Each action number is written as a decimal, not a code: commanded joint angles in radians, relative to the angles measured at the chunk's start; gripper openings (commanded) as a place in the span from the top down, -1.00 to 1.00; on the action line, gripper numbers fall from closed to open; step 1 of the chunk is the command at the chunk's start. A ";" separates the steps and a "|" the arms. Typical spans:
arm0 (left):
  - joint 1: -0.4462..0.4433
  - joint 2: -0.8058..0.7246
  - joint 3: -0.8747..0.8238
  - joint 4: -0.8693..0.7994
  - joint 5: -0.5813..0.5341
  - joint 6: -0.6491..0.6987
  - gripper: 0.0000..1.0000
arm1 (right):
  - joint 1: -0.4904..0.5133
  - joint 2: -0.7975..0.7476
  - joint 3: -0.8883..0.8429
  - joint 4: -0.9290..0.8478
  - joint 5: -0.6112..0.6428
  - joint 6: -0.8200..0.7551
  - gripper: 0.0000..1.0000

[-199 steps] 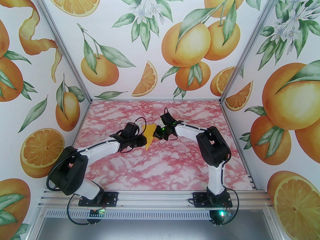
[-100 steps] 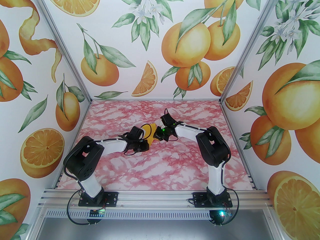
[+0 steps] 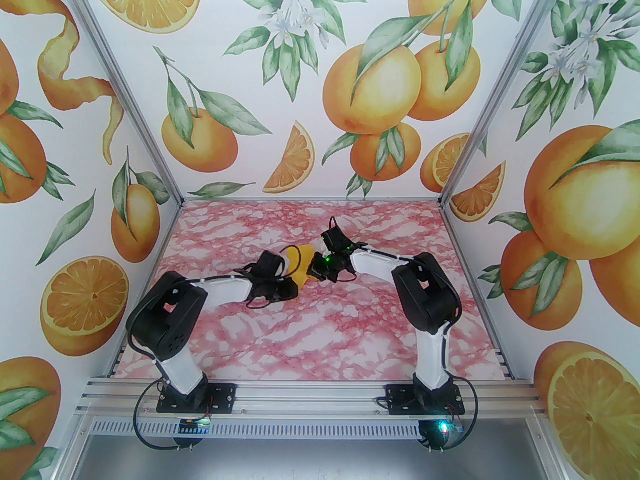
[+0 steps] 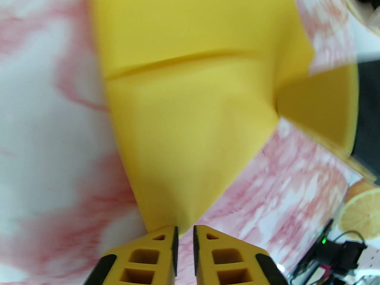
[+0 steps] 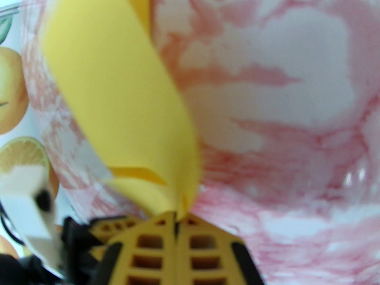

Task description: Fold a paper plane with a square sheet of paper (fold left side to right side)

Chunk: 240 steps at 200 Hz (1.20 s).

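Paper point(image 3: 303, 263) sits mid-table point(image 3: 310, 338), toward the far half, bridged between the two arms and lifted partly off the surface. In the top view it reads as a bowed yellow shape, not a flat square. Right gripper point(image 5: 177, 218): jaws pressed together with an edge of the paper coming out from between the tips, so it has the sheet pinched. Judgement: this is the anchor that keeps the right side fixed while the other side is brought across. Left gripper point(image 4: 184, 236): jaws parted by a narrow slot, pink table showing through the gap. A corner of the paper ends right at the mouth of that slot, but I judge it is not clamped. One crease point(image 4: 190, 58) runs across the sheet in the left wrist view, and beyond it a flap turns down at the right. Judgement: fold partly formed, not pressed flat. Writing: none legible on the paper, fingers or arms. The wall prints point(image 3: 372, 88) show oranges, leaves and white blossoms only, with no lettering or logo.
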 commanded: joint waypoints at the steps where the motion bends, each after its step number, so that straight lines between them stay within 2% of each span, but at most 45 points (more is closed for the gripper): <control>1: 0.036 -0.028 0.089 -0.021 0.036 0.067 0.52 | 0.001 -0.013 0.009 -0.027 0.011 -0.015 1.00; 52: 0.063 0.103 0.171 -0.025 0.084 0.128 0.54 | 0.002 -0.006 0.027 -0.047 0.009 -0.028 1.00; 87: 0.063 0.128 0.164 -0.021 0.084 0.136 0.57 | 0.002 0.000 0.035 -0.050 0.007 -0.029 1.00; 153: 0.064 0.100 0.156 -0.041 0.063 0.138 0.58 | -0.001 0.011 0.049 -0.059 0.008 -0.032 1.00; 188: 0.063 0.023 0.103 -0.041 0.043 0.122 0.56 | -0.005 0.012 0.049 -0.062 0.009 -0.035 1.00; 220: 0.064 -0.030 0.051 -0.034 0.002 0.061 0.54 | -0.005 0.019 0.051 -0.057 0.005 -0.032 1.00; 240: 0.063 0.004 0.059 -0.064 -0.009 0.045 0.55 | -0.005 0.018 0.051 -0.054 0.005 -0.032 1.00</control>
